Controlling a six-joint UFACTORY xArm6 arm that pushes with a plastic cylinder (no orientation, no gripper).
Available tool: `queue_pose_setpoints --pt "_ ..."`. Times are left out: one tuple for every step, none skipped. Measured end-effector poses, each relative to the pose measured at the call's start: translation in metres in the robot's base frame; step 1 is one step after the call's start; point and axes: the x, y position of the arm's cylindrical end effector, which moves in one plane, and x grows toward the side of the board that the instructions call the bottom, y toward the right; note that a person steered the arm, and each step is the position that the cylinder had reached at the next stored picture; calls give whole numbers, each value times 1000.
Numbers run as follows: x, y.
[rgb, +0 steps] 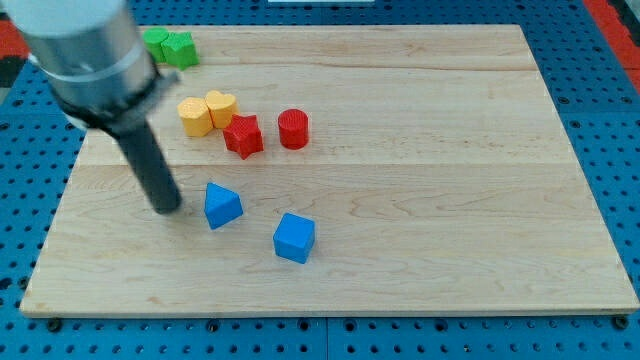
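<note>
My tip (167, 208) is moving low over the wooden board (420, 200) at the view's left, just left of a blue triangular block (222, 205), with a small gap between them. A blue cube (294, 237) lies lower and further right. Above the tip, a yellow hexagonal block (195, 116) and a yellow heart-like block (221, 106) touch each other. A red star block (243, 135) sits right below them, and a red cylinder (293, 129) stands to its right.
Two green blocks (170, 46) sit together at the board's top left corner, partly behind the arm's grey body (85, 50). A blue perforated surface (600, 120) surrounds the board.
</note>
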Motion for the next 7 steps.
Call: queue_pose_setpoints --pt "0 23" --pt "-31 -5" --pt "-10 56" --pt "9 48" --pt "-23 -12" --pt "-69 -17" --pt "-106 29"
